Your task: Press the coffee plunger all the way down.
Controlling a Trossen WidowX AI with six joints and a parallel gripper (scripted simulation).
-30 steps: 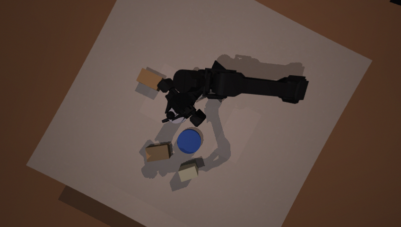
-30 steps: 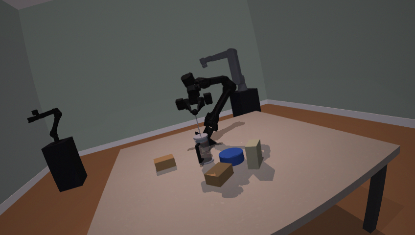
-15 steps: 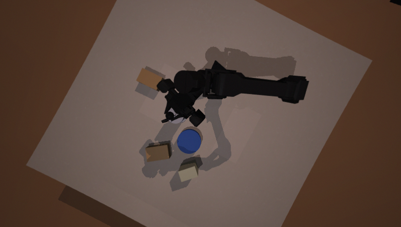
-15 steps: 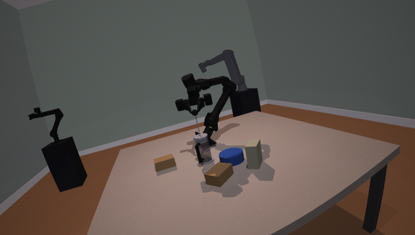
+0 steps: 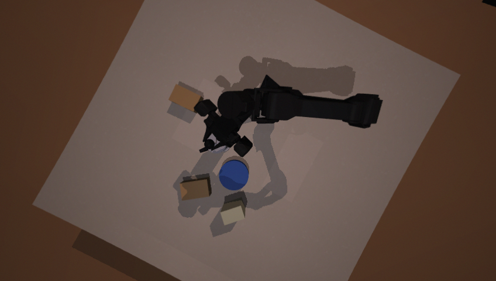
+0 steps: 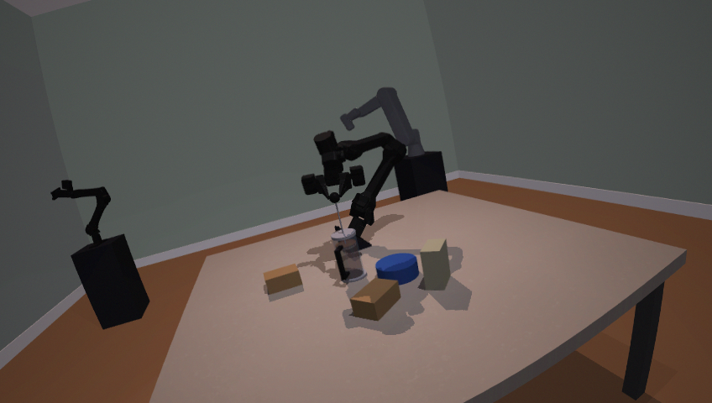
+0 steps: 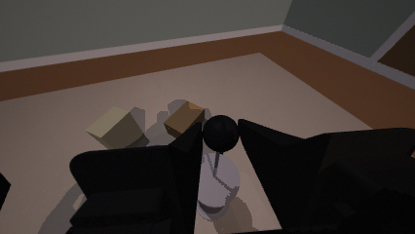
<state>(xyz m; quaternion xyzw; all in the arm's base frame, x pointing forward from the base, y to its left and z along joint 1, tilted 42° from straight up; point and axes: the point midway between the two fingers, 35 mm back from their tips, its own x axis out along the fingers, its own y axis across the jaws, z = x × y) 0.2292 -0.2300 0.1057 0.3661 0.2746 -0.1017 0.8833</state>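
Observation:
The coffee press (image 6: 353, 259) (image 7: 216, 187) stands upright on the table, a clear cylinder with a pale lid (image 6: 343, 233) and a black handle (image 6: 340, 264). Its thin rod (image 6: 339, 217) rises high above the lid to a round black plunger knob (image 5: 209, 143) (image 6: 334, 197) (image 7: 220, 134). My gripper (image 7: 219, 125) is shut on the knob, with one fingertip at each side of it. In the top view the arm and fingers hide most of the press.
A blue cylinder (image 5: 233, 175) (image 6: 397, 269) stands beside the press. A tan block (image 5: 195, 189) (image 6: 374, 299) (image 7: 185, 118) and a taller cream block (image 5: 233, 213) (image 6: 434, 264) (image 7: 114, 128) are near it. Another orange-tan block (image 5: 185, 97) (image 6: 282, 278) lies on the press's other side.

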